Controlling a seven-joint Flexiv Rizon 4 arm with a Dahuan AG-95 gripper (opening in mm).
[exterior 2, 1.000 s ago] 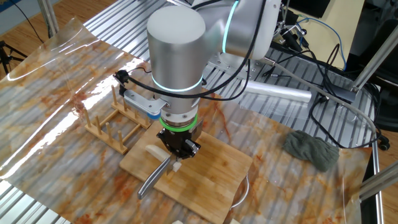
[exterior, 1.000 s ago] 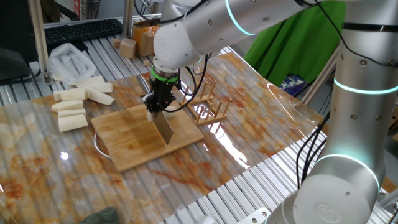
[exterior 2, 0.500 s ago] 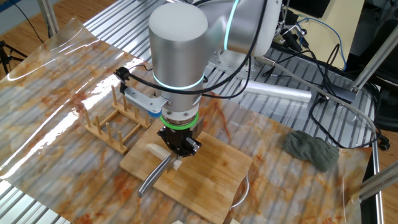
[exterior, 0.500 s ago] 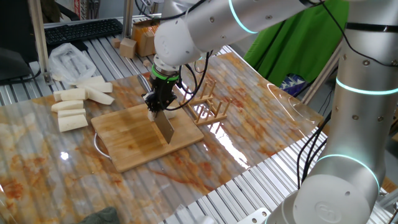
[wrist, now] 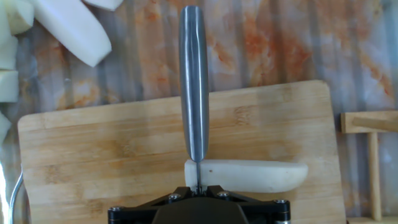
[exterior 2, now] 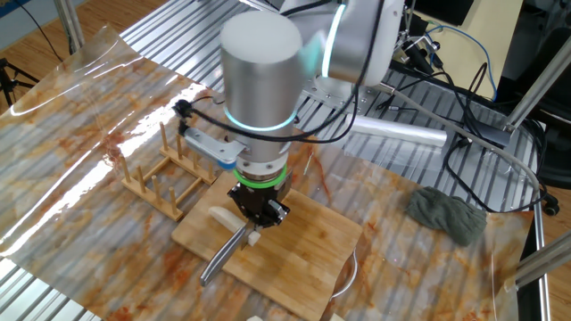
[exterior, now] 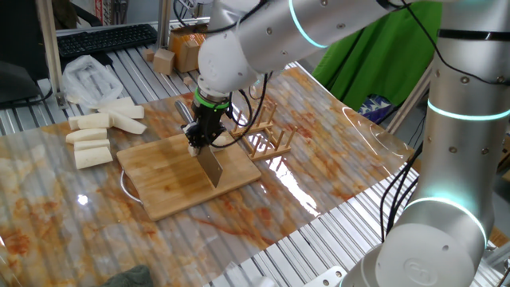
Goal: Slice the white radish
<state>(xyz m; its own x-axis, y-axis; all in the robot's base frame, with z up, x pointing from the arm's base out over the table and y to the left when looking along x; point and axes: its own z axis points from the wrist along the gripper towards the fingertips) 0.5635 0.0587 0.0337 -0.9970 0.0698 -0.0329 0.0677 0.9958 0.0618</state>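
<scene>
The tool points straight down over the cutting board, clamped on the handle of a knife; fingers fully together round it, w/ the blade running out along the board away from the hand. In hand view the blade sits edge-on, so only its spine shows.

The white radish lies flat on the board, near the edge closest to the wooden rack. It's a long slim chunk, one end rounded, the other end squared off right at the blade. Knife touches or sits just on that squared end; can't tell if the edge has bitten in yet. No loose slices visible on the board.

Handling, as a guess: radish looks firm & crisp, light, wet-ish cut faces so prob. slippery on bamboo. Nothing pins it, so a sideways push from the blade could roll or skid it rather than cut. Best pressed straight down, blade square across the chunk, thin bites from the squared end inward. If it needed moving, take hold across the middle of its length, not the tapered tip.

Other white radish sticks lie off the board on the desk, beside a plastic bag. A grey cloth sits well apart on the other side.
</scene>
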